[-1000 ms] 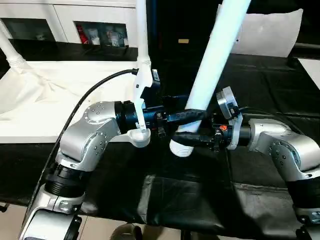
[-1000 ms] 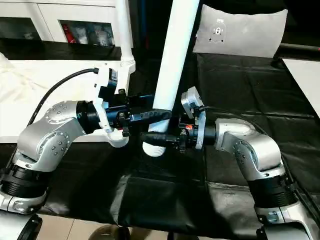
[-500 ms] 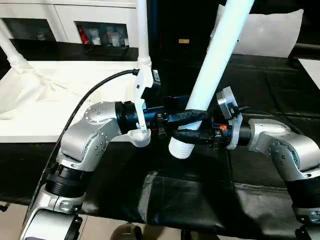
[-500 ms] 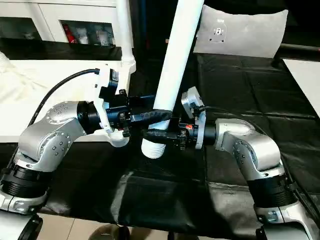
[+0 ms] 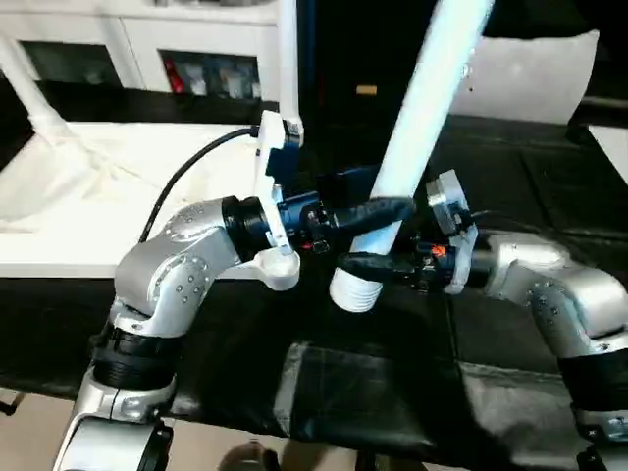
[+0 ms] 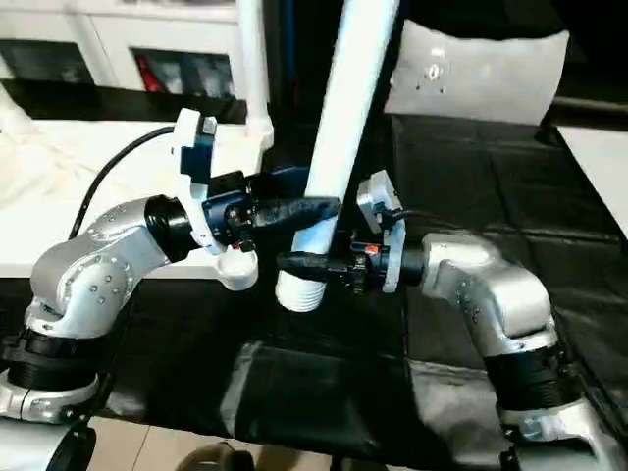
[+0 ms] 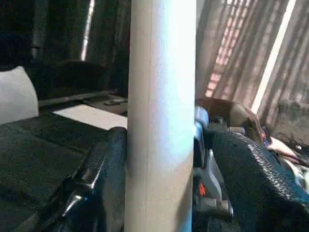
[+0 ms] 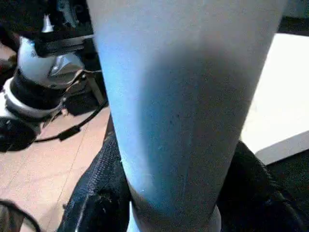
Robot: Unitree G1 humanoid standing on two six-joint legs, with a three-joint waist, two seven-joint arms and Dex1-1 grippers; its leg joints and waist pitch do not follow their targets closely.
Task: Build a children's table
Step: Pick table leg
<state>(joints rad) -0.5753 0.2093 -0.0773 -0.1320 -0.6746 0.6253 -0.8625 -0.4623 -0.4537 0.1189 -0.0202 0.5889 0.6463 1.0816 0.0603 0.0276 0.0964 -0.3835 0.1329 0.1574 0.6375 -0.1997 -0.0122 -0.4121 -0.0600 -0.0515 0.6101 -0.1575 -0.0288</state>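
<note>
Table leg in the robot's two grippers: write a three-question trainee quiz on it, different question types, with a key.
1. True or false: the loose leg lies flat on the black cloth.
2. Which gripper holds the leg higher up? A) left gripper B) right gripper
3. Fill in: the leg's ribbed screw end points ____.

Key
1. False: it is held off the cloth, tilted, by both grippers.
2. A
3. down, towards the cloth; other legs already stand on the white tabletop.
</note>
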